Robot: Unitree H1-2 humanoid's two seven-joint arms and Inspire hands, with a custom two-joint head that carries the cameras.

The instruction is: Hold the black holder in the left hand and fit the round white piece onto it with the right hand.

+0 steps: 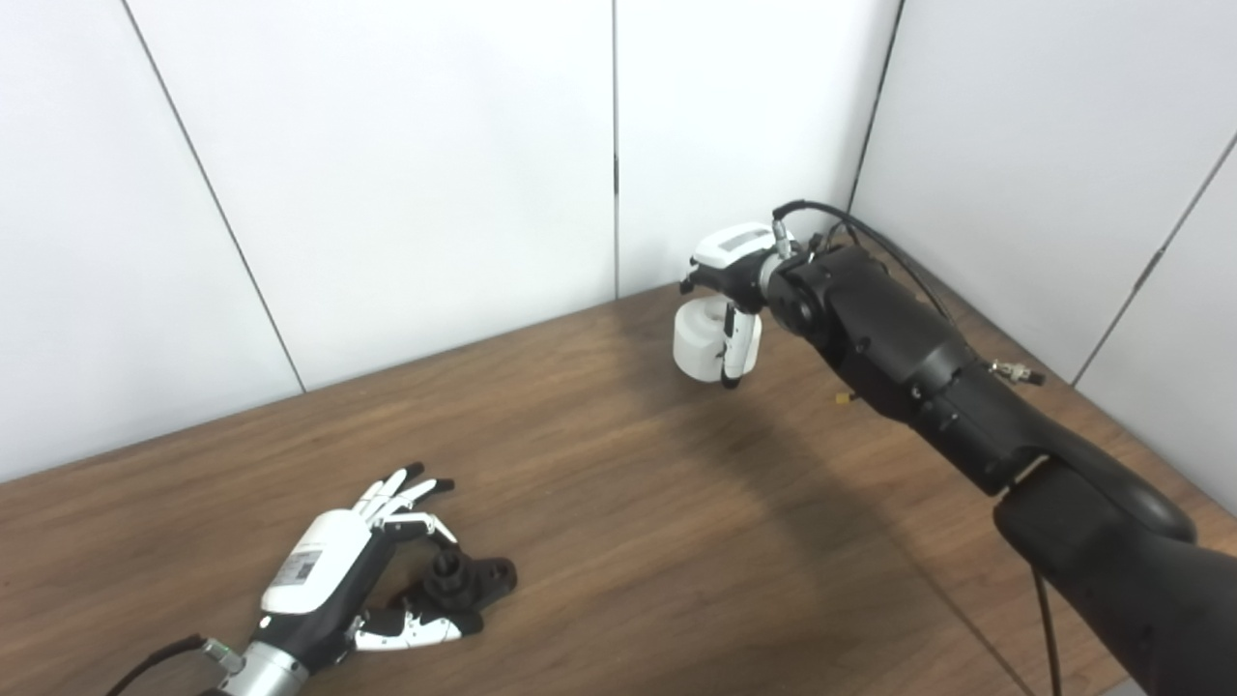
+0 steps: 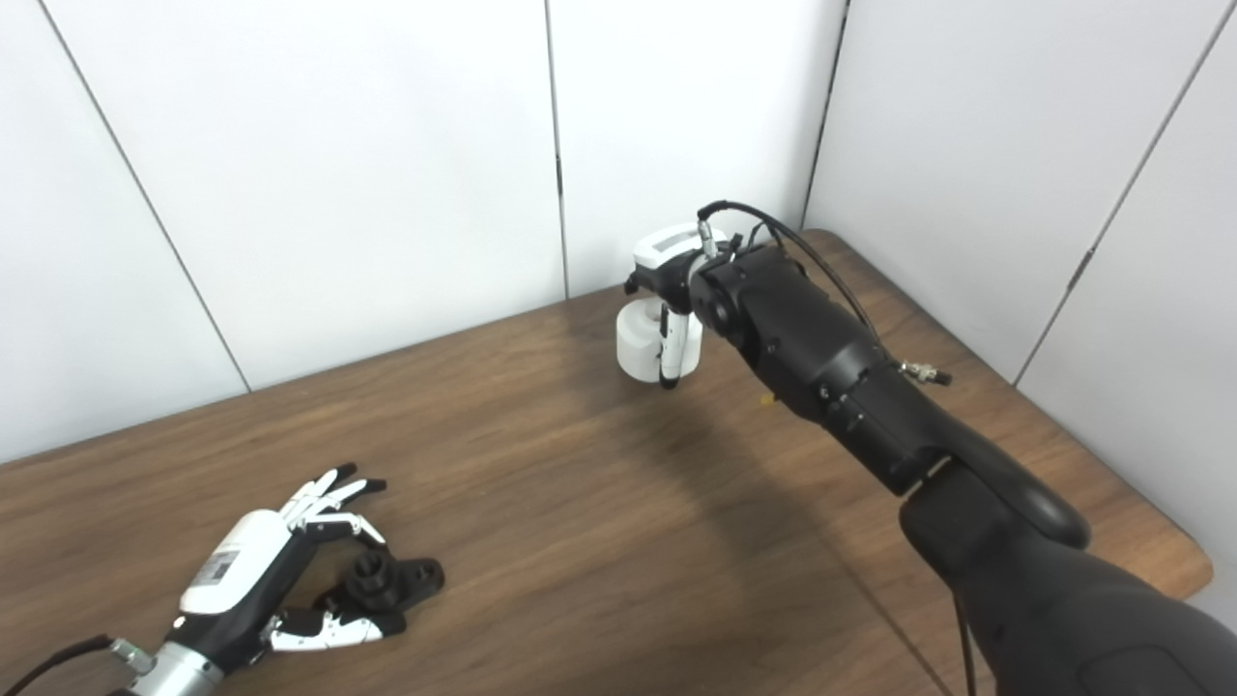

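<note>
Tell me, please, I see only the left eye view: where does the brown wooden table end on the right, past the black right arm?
Observer: The right eye view shows the brown wooden table ending in a rounded near right corner, with grey floor beyond it.
Operator: And behind the right hand holding the round white plastic piece?
Observer: There the right eye view shows a rounded far corner, just beyond that hand's cables.

walls: plain white panels split by thin dark seams, meeting in a corner at the back right
table: dark brown wood grain, set against both walls
light: soft, even, faint shadows on the wood
</note>
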